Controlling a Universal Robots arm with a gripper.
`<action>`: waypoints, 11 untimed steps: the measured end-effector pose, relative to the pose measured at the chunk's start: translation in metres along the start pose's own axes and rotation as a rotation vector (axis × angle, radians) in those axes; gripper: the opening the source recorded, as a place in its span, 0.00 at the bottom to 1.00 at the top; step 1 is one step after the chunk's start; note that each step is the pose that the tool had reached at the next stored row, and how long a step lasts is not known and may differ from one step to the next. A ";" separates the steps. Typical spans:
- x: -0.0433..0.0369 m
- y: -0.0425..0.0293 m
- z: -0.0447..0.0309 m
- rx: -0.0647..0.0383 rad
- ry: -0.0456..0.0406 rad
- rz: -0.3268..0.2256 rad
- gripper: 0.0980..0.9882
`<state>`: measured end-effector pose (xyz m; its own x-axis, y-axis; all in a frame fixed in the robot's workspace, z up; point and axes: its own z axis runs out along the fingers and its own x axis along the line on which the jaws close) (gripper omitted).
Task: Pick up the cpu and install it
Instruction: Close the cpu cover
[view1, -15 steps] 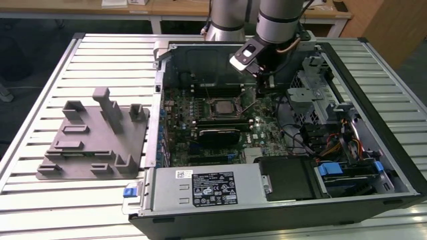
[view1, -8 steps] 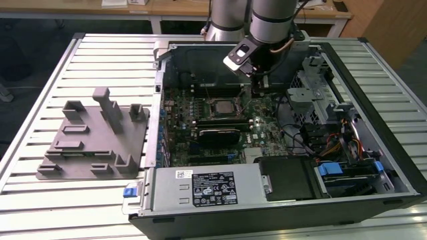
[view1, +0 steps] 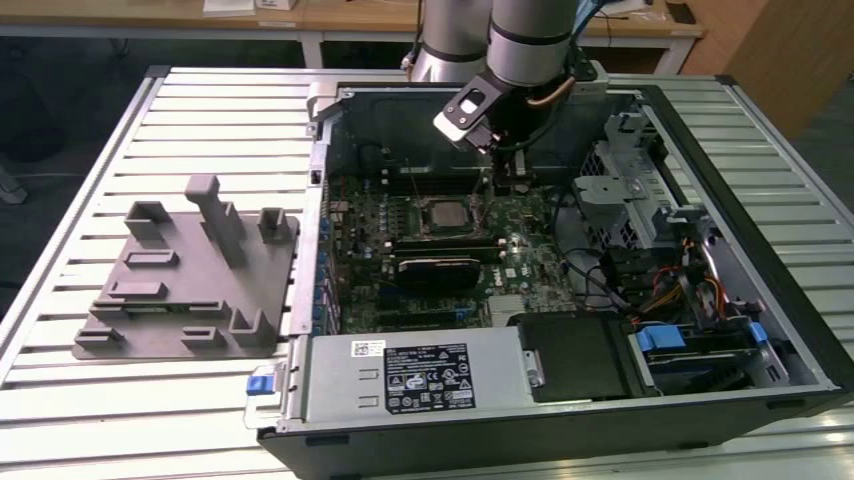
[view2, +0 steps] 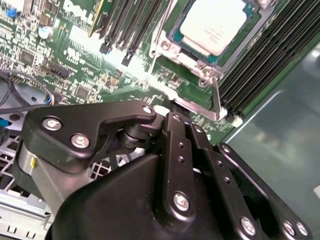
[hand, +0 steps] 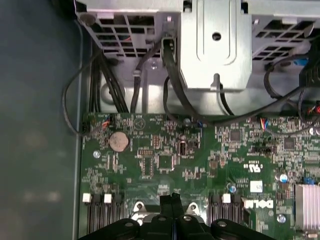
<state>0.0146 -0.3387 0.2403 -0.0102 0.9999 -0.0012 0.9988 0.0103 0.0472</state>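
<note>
1. Exterior view: gripper hangs inside the PC case, just beside the cpu — cpu sits in the mobo socket.
2. Second wrist view: cpu lies flat in the mobo socket (silvery top up).
3. First wrist view: fingertips pressed together — nothing btw them.

Your cpu sits on the motherboard inside the case; fixture on the desk, exterior view's left of case.
</note>
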 end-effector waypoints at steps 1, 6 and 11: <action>0.0000 -0.0015 -0.0001 0.000 0.0001 0.000 0.01; 0.0001 -0.0109 -0.0005 -0.001 0.0012 0.000 0.01; 0.0002 -0.0221 -0.0011 -0.002 0.0022 0.000 0.01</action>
<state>-0.0075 -0.3387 0.2404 -0.0102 0.9999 0.0010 0.9988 0.0101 0.0487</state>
